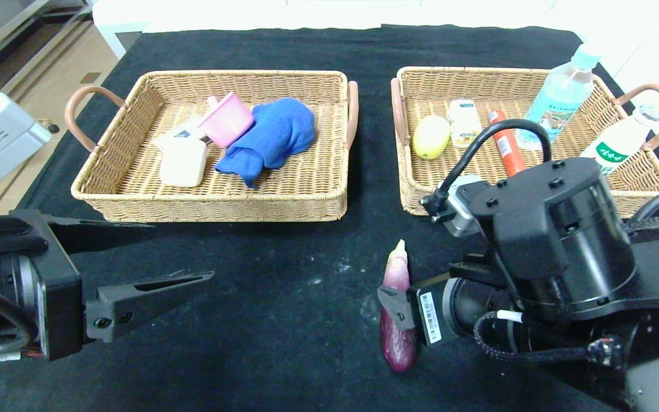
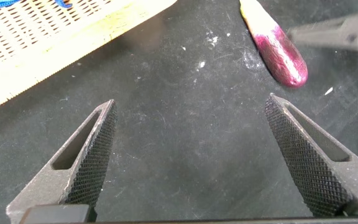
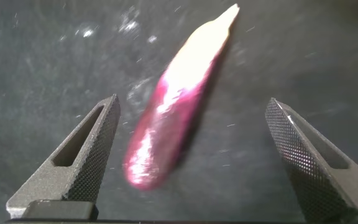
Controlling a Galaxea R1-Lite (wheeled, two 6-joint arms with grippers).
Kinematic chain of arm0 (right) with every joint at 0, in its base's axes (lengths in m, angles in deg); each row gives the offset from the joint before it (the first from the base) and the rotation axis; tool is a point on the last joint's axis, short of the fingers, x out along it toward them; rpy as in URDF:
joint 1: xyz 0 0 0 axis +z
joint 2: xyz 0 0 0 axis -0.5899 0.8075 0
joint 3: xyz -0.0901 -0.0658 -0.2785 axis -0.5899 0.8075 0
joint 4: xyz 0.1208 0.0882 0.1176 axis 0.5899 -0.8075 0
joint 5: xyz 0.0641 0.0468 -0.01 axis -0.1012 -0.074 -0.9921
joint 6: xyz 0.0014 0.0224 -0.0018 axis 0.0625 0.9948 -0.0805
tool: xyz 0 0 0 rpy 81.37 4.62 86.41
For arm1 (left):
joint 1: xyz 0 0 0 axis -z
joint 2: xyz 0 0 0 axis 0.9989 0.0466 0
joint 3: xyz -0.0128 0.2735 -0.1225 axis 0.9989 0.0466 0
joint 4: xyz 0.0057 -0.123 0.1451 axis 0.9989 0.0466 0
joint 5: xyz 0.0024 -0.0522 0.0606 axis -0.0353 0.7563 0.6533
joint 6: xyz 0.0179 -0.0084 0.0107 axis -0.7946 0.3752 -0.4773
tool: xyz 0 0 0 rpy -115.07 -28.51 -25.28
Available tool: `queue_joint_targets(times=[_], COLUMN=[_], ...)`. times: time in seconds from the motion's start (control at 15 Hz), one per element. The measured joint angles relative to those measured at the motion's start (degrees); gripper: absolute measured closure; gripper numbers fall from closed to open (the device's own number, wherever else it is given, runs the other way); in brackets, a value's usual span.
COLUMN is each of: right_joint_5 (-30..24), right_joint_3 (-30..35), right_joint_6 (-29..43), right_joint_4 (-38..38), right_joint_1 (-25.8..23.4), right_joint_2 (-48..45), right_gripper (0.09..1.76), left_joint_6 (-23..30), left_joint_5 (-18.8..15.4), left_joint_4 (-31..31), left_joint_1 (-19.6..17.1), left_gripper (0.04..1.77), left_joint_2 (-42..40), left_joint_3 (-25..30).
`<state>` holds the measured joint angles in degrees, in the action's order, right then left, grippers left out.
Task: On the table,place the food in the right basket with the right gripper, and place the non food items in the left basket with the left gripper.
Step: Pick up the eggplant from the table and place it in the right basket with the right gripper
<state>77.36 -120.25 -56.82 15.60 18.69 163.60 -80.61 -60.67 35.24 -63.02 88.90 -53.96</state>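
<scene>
Fingers spread wide on my left gripper (image 1: pixel 152 257), which hangs over the near-left part of the table (image 1: pixel 284 320) with nothing between them; in its wrist view I see only bare black cloth under the fingers (image 2: pixel 89 155), and a corner of wicker off to one side. Beyond it sits the left basket (image 1: pixel 215 206), holding the white soap-like bar (image 1: pixel 182 162) at its left side, a pink cup (image 1: pixel 227 119) tipped just behind the bar, and a blue cloth (image 1: pixel 275 137) bunched in the middle, touching the cup.

Moving across, the aubergine (image 1: pixel 397 320) lies on the cloth in front of the gap between the two baskets, its pale tip pointing away from me and its purple body toward me. My right gripper (image 1: pixel 395 312) is directly over it, pointing down, with the jaws standing fully apart. From the right wrist view the aubergine (image 3: pixel 173 118) lies slantwise between the two fingers (image 3: pixel 86 155), closer to one than the other, and I see no contact with either.

Farther right, the right basket (image 1: pixel 415 189) already holds the yellow oval fruit (image 1: pixel 431 136), the small white carton (image 1: pixel 463 121) beside it, the orange-red sausage (image 1: pixel 505 146), a clear water bottle (image 1: pixel 561 94) with a blue cap leaning at the back, and the white drink bottle (image 1: pixel 621 140) resting against the right rim.
</scene>
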Motion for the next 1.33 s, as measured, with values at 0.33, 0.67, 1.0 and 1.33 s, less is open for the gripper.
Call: queue_joint_targets(times=[0.33,0.67,1.0,1.33], right_joint_5=[3.23,4.01,4.12,4.06], right_joint_3=[-0.06,0.00,-0.17,-0.17], right_joint_6=[3.55,3.66,3.55,3.55], right_joint_4=[-0.26,-0.45,-0.48,-0.48], right_joint_1=[1.51,1.73,1.82,1.90], right_joint_2=[4.16,6.86,7.90,8.07], right_gripper=[0.14,0.14,0.22,0.94], left_joint_6=[0.00,0.00,0.02,0.02], left_joint_5=[-0.11,-0.20,-0.20,-0.30], left_joint_4=[-0.02,0.00,0.00,-0.02], left_joint_1=[0.02,0.05,0.05,0.05], left_gripper=[0.09,0.09,0.09,0.09], left_joint_2=[-0.10,0.09,0.28,0.37], left_joint_3=[0.06,0.09,0.09,0.15])
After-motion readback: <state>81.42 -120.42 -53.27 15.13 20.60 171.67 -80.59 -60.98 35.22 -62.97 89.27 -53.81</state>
